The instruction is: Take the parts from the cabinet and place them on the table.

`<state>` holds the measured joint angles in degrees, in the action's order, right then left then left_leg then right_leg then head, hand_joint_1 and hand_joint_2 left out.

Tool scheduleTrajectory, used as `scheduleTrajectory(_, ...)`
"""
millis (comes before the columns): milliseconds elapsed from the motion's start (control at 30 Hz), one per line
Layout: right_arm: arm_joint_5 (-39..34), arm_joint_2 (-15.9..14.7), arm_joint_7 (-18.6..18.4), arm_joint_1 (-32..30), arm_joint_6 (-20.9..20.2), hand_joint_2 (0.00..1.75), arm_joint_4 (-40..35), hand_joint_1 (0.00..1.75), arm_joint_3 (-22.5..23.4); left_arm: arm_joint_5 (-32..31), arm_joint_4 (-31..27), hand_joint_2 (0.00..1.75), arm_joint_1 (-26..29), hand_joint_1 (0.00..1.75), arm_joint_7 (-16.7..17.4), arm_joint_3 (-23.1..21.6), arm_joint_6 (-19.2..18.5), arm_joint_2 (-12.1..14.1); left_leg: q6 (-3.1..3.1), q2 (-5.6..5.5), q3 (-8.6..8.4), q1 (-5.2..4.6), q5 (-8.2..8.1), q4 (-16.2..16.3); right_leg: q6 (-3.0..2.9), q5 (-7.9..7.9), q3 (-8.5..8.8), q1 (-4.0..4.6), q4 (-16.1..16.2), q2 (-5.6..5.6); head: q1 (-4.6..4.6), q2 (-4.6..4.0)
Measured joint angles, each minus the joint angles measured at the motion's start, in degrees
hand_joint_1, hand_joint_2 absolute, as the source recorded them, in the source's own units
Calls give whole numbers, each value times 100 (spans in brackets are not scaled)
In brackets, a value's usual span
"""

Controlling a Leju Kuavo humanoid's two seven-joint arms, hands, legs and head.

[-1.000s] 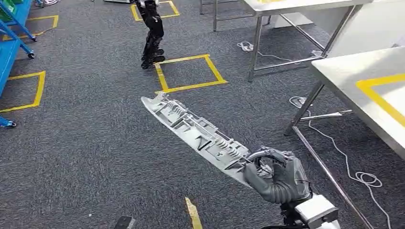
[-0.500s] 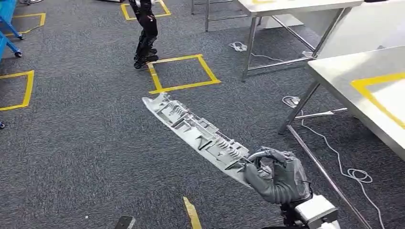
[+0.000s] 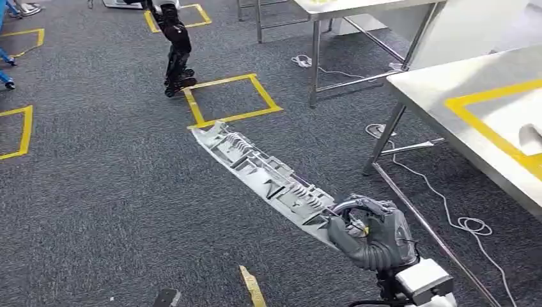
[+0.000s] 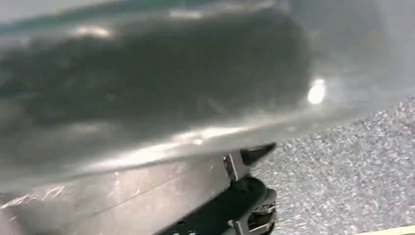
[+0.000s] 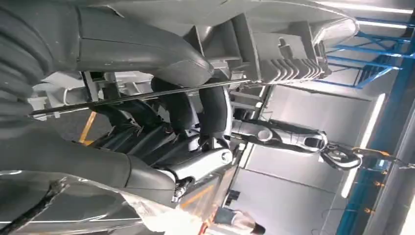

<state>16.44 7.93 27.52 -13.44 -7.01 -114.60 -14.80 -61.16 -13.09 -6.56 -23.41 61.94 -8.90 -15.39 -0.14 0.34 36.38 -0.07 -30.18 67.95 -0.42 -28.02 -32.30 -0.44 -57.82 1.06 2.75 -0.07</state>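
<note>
Left wrist view gives us little — a blurred grey sheen over most of it, with a strip of speckled carpet [image 4: 352,186] along one side; we cannot make out the left hand or tell whether its fingers are apart or closed. From the head view, the right hand [image 3: 371,236] comes in low on the right, its forearm cut off by the picture's edge, fingers curled tight around one end of the part [image 3: 268,179]. That long, pale grey ribbed plastic moulding juts out from the hand, up and to the left, held in the air over the carpet. Its gripped end is hidden under the fingers. In the right wrist view we see the thumb and dark fingers [image 5: 181,105] wrapped over the part's ribs. The counter [image 3: 447,121] with yellow tape stands to the right, cut off at the picture's edge — the part is well apart from it.
</note>
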Motion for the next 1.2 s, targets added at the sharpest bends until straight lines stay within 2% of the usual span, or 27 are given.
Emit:
scheduleTrajectory(33, 0, 0, 0, 2, 2, 175, 0, 175, 0, 0, 0, 0, -1, 0, 0, 0, 0, 2, 25, -38, -252, 0, 259, -535, 4, -3, 17, 0, 0, 24, -2, 0)
scheduleTrajectory(67, 0, 0, -2, 3, 2, 175, 0, 175, 0, -2, 0, 0, -2, 0, 0, 0, 0, 2, 49, -129, -425, 1, 273, -871, 13, -6, 18, -5, 7, 39, 4, 0)
scheduleTrajectory(100, -2, 0, 0, 13, 2, 175, 0, 175, 0, -2, 0, 0, -5, 0, 0, 0, 0, -2, 52, -154, -456, -9, 254, -979, 53, -3, -18, 26, -24, 65, 2, 0)
scheduleTrajectory(167, -2, 0, 2, 10, 0, 175, 0, 175, 0, -2, 0, 0, 2, 0, 7, 0, 0, 0, 72, -136, -412, -31, 237, -969, 120, 27, -60, -1, -1, 84, 0, 0)
scheduleTrajectory(200, -2, 0, 0, 6, 0, 175, 0, 175, 0, -2, 0, 0, 11, 0, 7, 0, 2, 2, 97, -130, -409, -34, 248, -973, 150, 42, -54, -10, 23, 85, 4, 0)
scheduleTrajectory(233, 0, 0, 0, 4, -2, 175, -2, 175, 0, -2, 0, 0, 7, 0, 7, 0, 4, -2, 156, -111, -423, -8, 291, -1043, 194, 24, -56, -1, 14, 86, 2, 0)
scheduleTrajectory(267, 0, 0, 0, -3, -2, 175, -2, 175, 0, -4, 0, 0, -4, 0, 7, -2, 4, -9, 191, -87, -429, 6, 311, -1066, 202, -82, -143, -11, -98, 35, 11, 0)
scheduleTrajectory(300, 0, 0, 0, 12, -2, 175, -2, 175, 0, -4, 0, 0, -8, 0, 7, -2, 4, -9, 214, -83, -422, 8, 316, -1066, 214, -285, -280, -10, -408, -12, 26, 0)
scheduleTrajectory(367, -2, 0, 0, 13, -7, 175, 0, 175, 0, -4, 0, 0, 4, 0, 7, -2, 4, -7, 230, -43, -416, -7, 312, -1065, 239, -678, -681, -17, -1287, -42, 15, 0)
scheduleTrajectory(400, -4, 0, 0, 9, -7, 175, 0, 175, 0, -4, 0, 0, 14, 0, 7, -2, 4, 2, 233, -19, -412, -13, 311, -1062, 254, -786, -852, -17, -1642, -46, 22, 0)
scheduleTrajectory(433, -2, 0, -6, -4, -7, 175, 0, 175, 0, -4, 0, 0, 21, 0, 7, -2, 4, 2, 233, -1, -414, -20, 311, -1061, 258, -755, -900, -18, -1735, -50, 17, 0)
scheduleTrajectory(467, -2, 0, -9, -14, -5, 175, 0, 175, 0, -4, 0, 0, 21, 0, 7, -2, 4, 4, 232, 11, -415, -23, 310, -1060, 256, -601, -812, -17, -1554, -56, 17, 0)
scheduleTrajectory(533, 2, 0, -15, -20, -2, 175, 0, 175, 0, -2, 0, 0, 19, 0, 4, -2, 4, 2, 219, 25, -425, -24, 298, -1051, 231, -119, -333, -17, -621, -101, 20, 0)
scheduleTrajectory(567, 2, 0, -15, -13, 0, 175, -2, 175, 0, -2, 0, 0, 20, 0, 4, -2, 4, 2, 204, 29, -430, -28, 289, -1041, 217, 26, -90, -14, -147, -202, 22, 0)
scheduleTrajectory(600, 4, 0, -20, 4, 0, 175, -2, 175, -2, 0, 0, 0, 21, 0, 4, -2, 2, 4, 169, 41, -406, -75, 270, -1009, 210, -75, 32, 33, 23, -265, 22, 0)
scheduleTrajectory(733, 11, 0, -24, -6, 2, 175, -2, 175, -4, 2, 0, 0, 21, 0, 0, -2, -2, 0, 87, 98, -399, -56, 280, -998, 98, -27, 7, 29, 32, -178, 11, 0)
scheduleTrajectory(767, 18, 0, -31, -7, 6, 175, -4, 175, -4, 2, 0, 0, 20, 0, 0, -2, -2, 2, 48, 63, -381, -43, 191, -932, 64, -5, 35, 1, 57, -172, 15, 0)
scheduleTrajectory(800, 22, 0, -33, 6, 13, 175, -4, 175, -4, 2, 0, 0, 21, 0, -2, -2, -7, 2, 13, 26, -270, -42, 6, -673, 26, -4, 38, -4, 60, -161, -7, 0)
scheduleTrajectory(867, 22, 0, -33, 12, 11, 175, -4, 175, -9, 2, 0, 0, 26, 0, -2, -2, -9, 9, -26, 16, 134, -16, -429, 233, -1, -7, 38, 0, 59, -130, -7, 0)
scheduleTrajectory(900, 24, 0, -33, 10, 11, 175, -4, 175, -9, 2, 0, 0, 27, 0, -4, -2, -9, 11, -38, 15, 327, -10, -567, 641, -1, -8, 36, 3, 55, -113, -7, 0)
scheduleTrajectory(933, 26, 0, -39, 3, 11, 175, -4, 175, -9, 4, 0, 0, 20, 0, -4, -2, -9, 18, -46, 15, 412, -5, -561, 822, -1, -8, 41, 3, 52, -92, -7, 0)
scheduleTrajectory(967, 28, 0, -42, -2, 11, 175, -4, 175, -9, 7, 0, 0, 19, 0, -4, -2, -9, 20, -47, 15, 369, 1, -422, 722, -1, -9, 48, 3, 50, -67, -6, 0)
scheduleTrajectory(1000, 28, 0, -44, 0, 11, 175, -4, 175, -9, 7, 0, 0, 24, 0, -4, -2, -9, 26, -38, 13, 203, 10, -157, 348, 0, -10, 55, 3, 47, -27, -9, 0)
scheduleTrajectory(1067, 28, 0, -42, 1, 9, 175, -4, 175, -9, 7, 0, 0, 30, 0, -4, -2, -9, 28, -10, -60, -259, 31, 367, -677, 21, -24, 77, 1, 43, 29, -7, 0)
scheduleTrajectory(1100, 28, 0, -44, 6, 11, 175, -4, 175, -9, 2, 0, 0, 28, 0, -4, -2, -13, 26, -2, -141, -357, 18, 304, -865, 46, -35, 59, 34, 27, 45, -6, 0)
scheduleTrajectory(1133, 31, 0, -44, 12, 15, 175, -6, 175, -9, 2, 0, 0, 18, 0, -22, -2, -15, 19, 18, -119, -370, 25, 280, -989, 75, -31, 10, 34, -3, 76, 0, 0)
scheduleTrajectory(1200, 31, 0, -44, 4, 20, 175, -11, 175, -9, 2, 0, 0, 39, 0, -55, -2, -17, 31, 58, -113, -343, 1, 283, -957, 145, -4, -5, 9, 31, 79, -11, 0)
